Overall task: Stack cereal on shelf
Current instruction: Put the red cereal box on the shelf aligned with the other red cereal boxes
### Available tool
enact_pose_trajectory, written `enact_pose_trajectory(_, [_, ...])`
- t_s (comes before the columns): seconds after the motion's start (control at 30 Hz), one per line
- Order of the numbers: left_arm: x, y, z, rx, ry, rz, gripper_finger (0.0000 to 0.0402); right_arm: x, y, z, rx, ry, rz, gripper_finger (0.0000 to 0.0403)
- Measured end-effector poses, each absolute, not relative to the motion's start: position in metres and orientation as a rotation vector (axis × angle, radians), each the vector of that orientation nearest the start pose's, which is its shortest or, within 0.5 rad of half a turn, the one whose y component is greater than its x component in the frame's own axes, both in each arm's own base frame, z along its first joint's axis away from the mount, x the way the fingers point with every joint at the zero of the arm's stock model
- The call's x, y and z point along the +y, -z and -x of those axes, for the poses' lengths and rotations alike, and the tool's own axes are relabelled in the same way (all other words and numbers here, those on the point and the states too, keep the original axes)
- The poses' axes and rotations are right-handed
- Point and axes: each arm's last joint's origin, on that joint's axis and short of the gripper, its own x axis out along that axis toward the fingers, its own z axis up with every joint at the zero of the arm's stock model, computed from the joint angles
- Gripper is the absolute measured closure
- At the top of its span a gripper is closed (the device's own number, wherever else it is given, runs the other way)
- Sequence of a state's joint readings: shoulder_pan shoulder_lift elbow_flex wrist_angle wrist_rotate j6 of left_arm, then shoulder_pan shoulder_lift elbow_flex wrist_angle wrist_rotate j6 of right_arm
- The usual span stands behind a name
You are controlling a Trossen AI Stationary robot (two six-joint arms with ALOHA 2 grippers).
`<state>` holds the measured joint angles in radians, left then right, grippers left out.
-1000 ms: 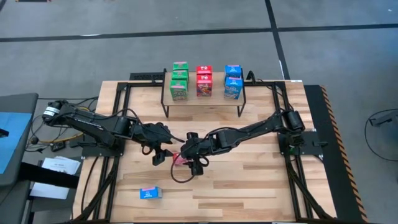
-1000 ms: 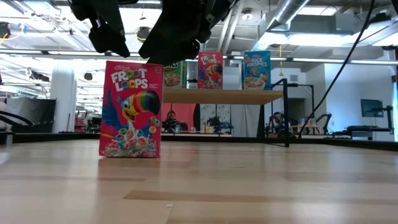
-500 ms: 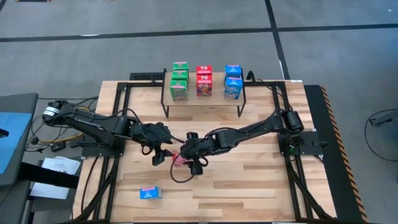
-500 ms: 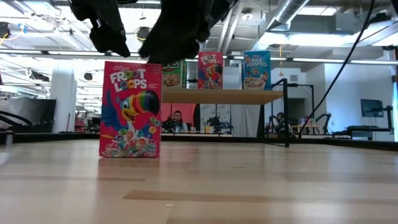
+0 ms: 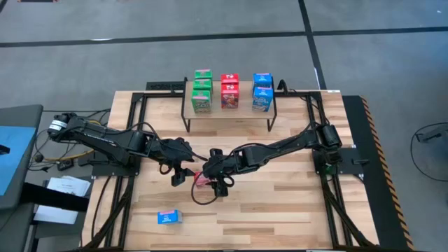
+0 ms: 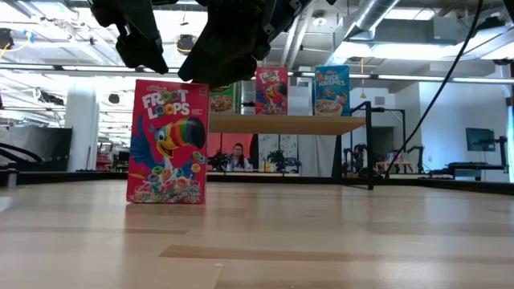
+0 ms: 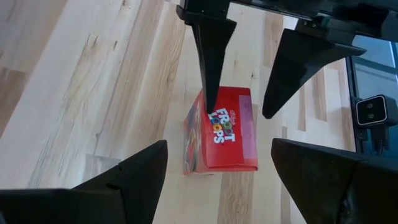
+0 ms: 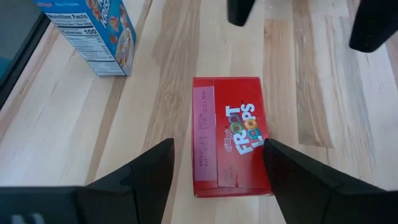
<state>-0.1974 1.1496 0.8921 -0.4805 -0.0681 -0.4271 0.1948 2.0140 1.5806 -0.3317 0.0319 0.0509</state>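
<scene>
- The shelf (image 5: 229,113) is seen at the table's (image 5: 294,210) far edge, loaded with green, red and blue boxes.
- Both grippers are held spread above the upright red box (image 6: 168,141): left gripper (image 5: 183,173), right gripper (image 5: 215,180); nothing is gripped.
- A clash between the crowded arms could be caused, and the box toppled.
- A blue box (image 5: 168,218) is left standing near the front.

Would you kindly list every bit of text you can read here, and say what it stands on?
"FROOT LOOPS": red box standing on the table.
"RICE KRISPIES": blue box on the shelf.
"Nutrition Facts", "100": blue box on the table.
Print on the other shelf boxes: too small to read.
</scene>
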Motion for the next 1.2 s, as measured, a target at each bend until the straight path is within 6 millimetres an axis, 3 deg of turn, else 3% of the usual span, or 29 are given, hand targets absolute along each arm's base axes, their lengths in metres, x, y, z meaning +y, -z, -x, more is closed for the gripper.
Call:
enact_pose_trajectory(0.5, [-0.044, -0.275, -0.232, 0.745, -0.035, 0.312, 0.0127, 0.088, -0.240, -0.446, 0.735, -0.147, 0.040, 0.0132])
enact_pose_trajectory(1.2, [-0.044, -0.275, -0.232, 0.744, -0.035, 0.312, 0.0127, 0.084, -0.237, -0.444, 0.772, -0.137, 0.049, 0.0132])
